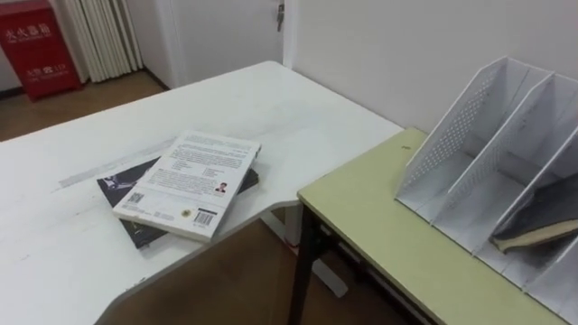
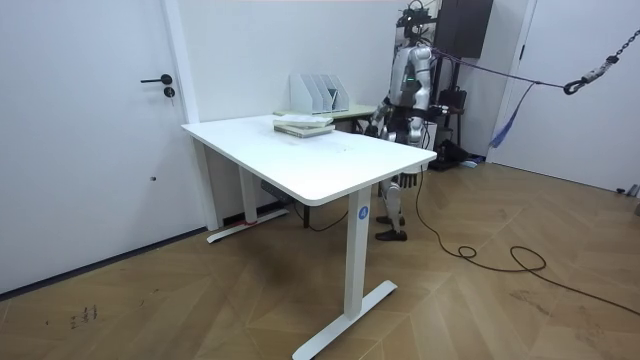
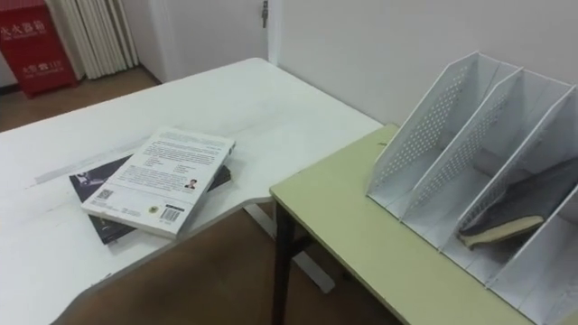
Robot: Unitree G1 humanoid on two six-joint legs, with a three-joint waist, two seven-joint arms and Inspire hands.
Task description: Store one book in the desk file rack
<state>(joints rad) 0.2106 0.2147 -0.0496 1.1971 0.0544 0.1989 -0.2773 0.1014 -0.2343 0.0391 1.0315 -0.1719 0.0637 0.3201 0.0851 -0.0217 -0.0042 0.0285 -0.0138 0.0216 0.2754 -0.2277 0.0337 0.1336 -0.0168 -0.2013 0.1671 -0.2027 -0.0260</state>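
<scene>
You have the white desk (image 1: 72, 235) to the robot's left and the green desk (image 1: 379, 235) butted against it to the right, and the room view puts the robot standing at the corner where they meet. The file rack (image 1: 492, 135) sits on the green desk with its open slots facing you. One dark-covered book (image 1: 542, 226) already lies inside a middle slot. It slumps low rather than standing, its pale page edge towards you and its long axis running back into the slot along the divider. That fits a storing already made, or a rack that held a book all along while the stack waits. On the white desk, well apart from the rack, a white book (image 1: 194, 181) rests flat on a dark book (image 1: 122, 185). Its long axis runs diagonally from near-left to far-right, barcode end nearest you. Any book going in does best turned so its long axis lines up with the dividers, entering edge-on and upright, clear of the slanted perforated walls and fully seated before release. The left hand (image 2: 383, 122) and right hand (image 2: 425, 115) are small in the room view; the one by the white desk's edge looks open, but you cannot tell the other's state. Both hold nothing.
</scene>
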